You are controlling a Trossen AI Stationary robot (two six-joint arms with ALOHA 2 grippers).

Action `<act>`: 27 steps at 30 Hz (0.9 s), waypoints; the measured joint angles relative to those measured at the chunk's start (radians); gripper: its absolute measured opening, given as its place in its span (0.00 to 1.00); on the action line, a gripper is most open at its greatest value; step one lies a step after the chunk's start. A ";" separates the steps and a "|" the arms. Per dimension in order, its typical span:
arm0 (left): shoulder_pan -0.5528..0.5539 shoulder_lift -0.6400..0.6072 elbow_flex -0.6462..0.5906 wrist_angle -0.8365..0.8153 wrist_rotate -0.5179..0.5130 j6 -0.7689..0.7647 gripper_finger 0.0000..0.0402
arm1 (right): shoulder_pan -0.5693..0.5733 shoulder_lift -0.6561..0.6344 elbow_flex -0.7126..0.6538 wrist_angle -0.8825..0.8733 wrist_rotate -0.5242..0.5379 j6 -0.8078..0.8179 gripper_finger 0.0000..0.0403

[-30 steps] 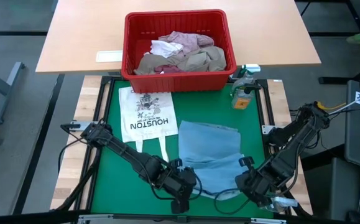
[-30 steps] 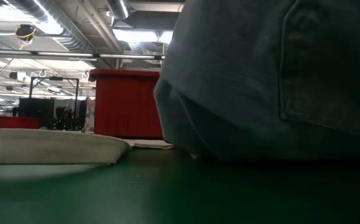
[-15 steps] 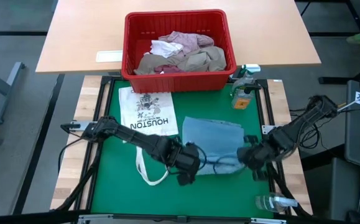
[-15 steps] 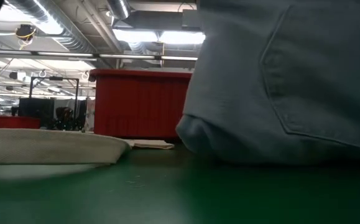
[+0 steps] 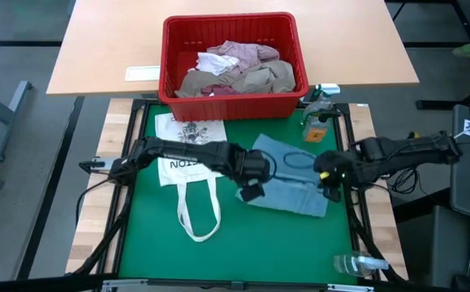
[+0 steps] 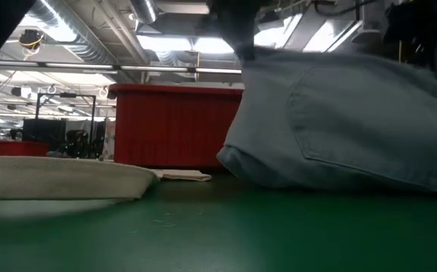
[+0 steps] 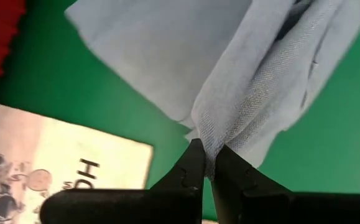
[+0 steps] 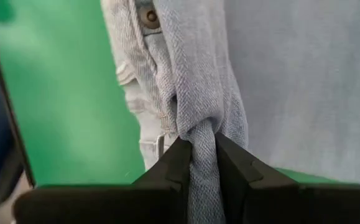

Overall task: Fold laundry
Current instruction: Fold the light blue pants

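Observation:
The light blue jeans [image 5: 287, 174] lie bunched on the green mat [image 5: 153, 243], right of its middle. In the low view they [image 6: 339, 128] show a back pocket and sag onto the mat. My left gripper [image 5: 251, 190] is shut on their left side. My right gripper [image 5: 329, 180] is shut on their right side. More laundry [image 5: 235, 69] fills the red basket [image 5: 174, 49] on the far table. My left gripper pinches a gathered fold of denim [image 7: 216, 144] at the jeans' left edge between its two fingers, from above, slanting down. The cloth fans out slack beyond the fingers. My right gripper pinches a bunched roll of denim [image 8: 199, 132] by the waistband, near a metal button [image 8: 147, 17], from above. The cloth hangs away from the fingers toward the mat.
A white printed tote bag [image 5: 187, 150] lies left of the jeans, its handles [image 5: 198, 217] looping toward the near edge. A spray bottle [image 5: 316, 118] stands at the mat's far right corner. A clear bottle [image 5: 356, 264] lies at the near right.
Both grippers have travelled from the table's near edge toward its far edge, staying shut on the jeans. The jeans' near part has been carried over the rest, so the garment now covers a shorter patch farther back. The tote's handles have come fully into view.

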 joint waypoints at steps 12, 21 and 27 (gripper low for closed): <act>0.186 0.003 -0.071 0.103 0.085 0.126 0.02 | -0.434 -0.043 -0.053 -0.016 -0.195 -0.235 0.13; 0.265 0.003 -0.072 0.206 0.142 0.186 0.02 | -0.637 -0.049 -0.055 -0.081 -0.199 -0.312 0.13; 0.289 0.003 -0.072 0.280 0.140 0.205 0.02 | -0.696 -0.048 -0.055 -0.085 -0.192 -0.313 0.13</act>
